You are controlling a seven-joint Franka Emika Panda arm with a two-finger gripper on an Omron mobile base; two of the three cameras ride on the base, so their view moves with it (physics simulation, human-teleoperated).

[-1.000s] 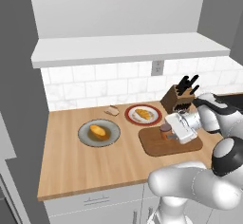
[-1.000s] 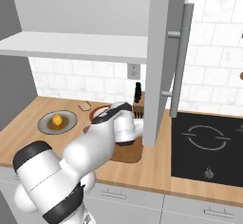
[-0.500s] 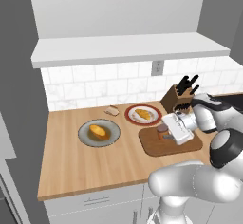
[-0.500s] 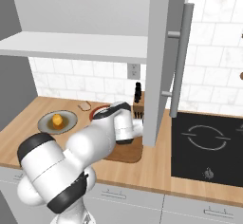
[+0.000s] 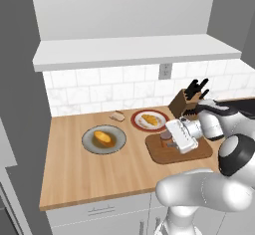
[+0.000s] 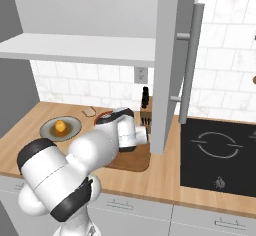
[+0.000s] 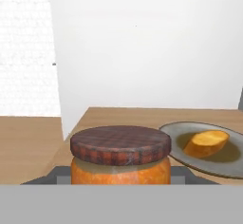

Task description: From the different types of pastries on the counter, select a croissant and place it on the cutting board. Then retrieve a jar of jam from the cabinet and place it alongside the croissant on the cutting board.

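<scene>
The tool (image 5: 168, 139) is closed about the jar of jam (image 7: 120, 159), its jaws narrowed as far as the jar allows; in the hand view the orange jar sits right against the tool, upright, its dark brown lid (image 7: 120, 144) level; in the left base view the jar (image 5: 166, 138) shows just ahead of the tool, low over the left part of the cutting board (image 5: 164, 153), though whether it rests on the board or hangs just above cannot be told; the dark reddish board lies directly beneath the tool on the counter (image 5: 99, 172); in the right base view the board (image 6: 131, 162) shows under the arm; just behind the tool stands the knife block (image 5: 185, 101); a little beyond the tool, past the board's far left corner, the croissant (image 5: 149, 120) lies on a red-rimmed white plate (image 5: 137, 124), not on the board; farther out from the tool the grey plate (image 5: 88, 143) carries the rounder orange pastry (image 5: 103, 137), seen in the hand view (image 7: 205, 143) ahead and to the right; farthest, near the tiled wall, the small tan pastry (image 5: 118, 115) sits on the counter; above all of it hangs the cabinet (image 5: 134, 51).
</scene>
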